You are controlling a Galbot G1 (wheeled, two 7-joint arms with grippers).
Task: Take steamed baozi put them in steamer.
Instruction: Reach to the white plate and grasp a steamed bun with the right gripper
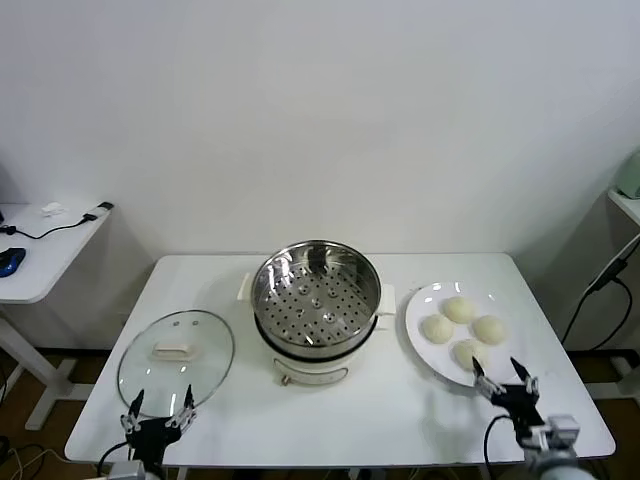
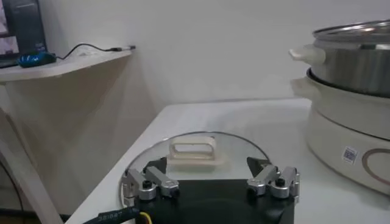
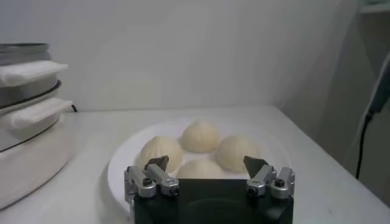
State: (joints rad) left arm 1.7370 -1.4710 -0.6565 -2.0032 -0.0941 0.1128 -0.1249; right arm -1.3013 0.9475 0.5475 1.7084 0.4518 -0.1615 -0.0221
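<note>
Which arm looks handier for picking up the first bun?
The right: its open end effector sits beside the plate of buns. The left end effector is over by the glass lid.

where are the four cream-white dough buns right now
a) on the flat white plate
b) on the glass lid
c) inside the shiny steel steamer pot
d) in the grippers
a: all four cream-white dough buns sit together on the flat white plate, and the shiny steel steamer pot holds none.
</note>
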